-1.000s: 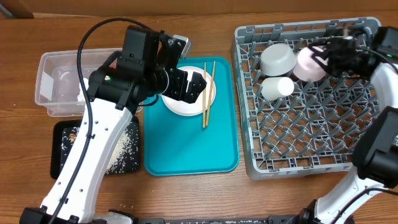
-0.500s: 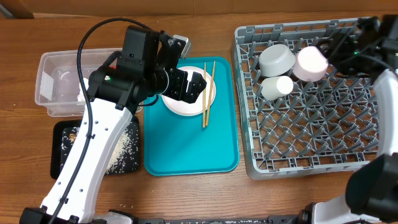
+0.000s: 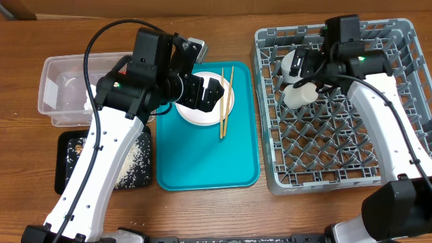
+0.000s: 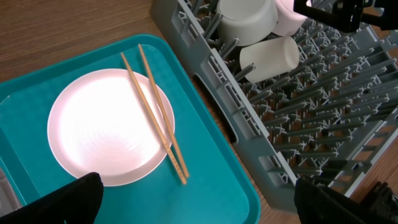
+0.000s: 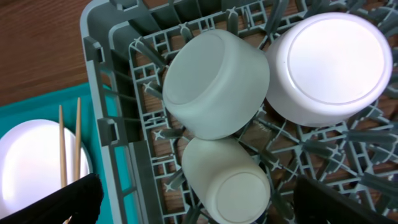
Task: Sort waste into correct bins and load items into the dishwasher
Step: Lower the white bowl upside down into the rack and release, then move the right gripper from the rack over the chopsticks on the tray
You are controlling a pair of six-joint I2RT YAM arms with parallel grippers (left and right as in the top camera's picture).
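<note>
left jaws spread wide, nothing between them, hovering over the round pale pink plate (image 4: 106,134). it sits in the upper part of the flat teal tray (image 3: 202,165), centre of the overhead frame. two thin wooden chopsticks (image 4: 158,121) lie side by side across the plate's right edge, lower tips on the tray.

right jaws also spread and empty, above the upper left corner of the square grey plastic dish rack (image 3: 331,155). white bowl (image 5: 214,84), pink bowl (image 5: 329,62) and small white cup (image 5: 227,177) crowd together there.

my read: chopsticks next, plate after. pinch both sticks as one pair, across their width, where they bridge the plate rim and should leave room beneath. come down square so neither rolls away. lift level, or the plate may skid.
</note>
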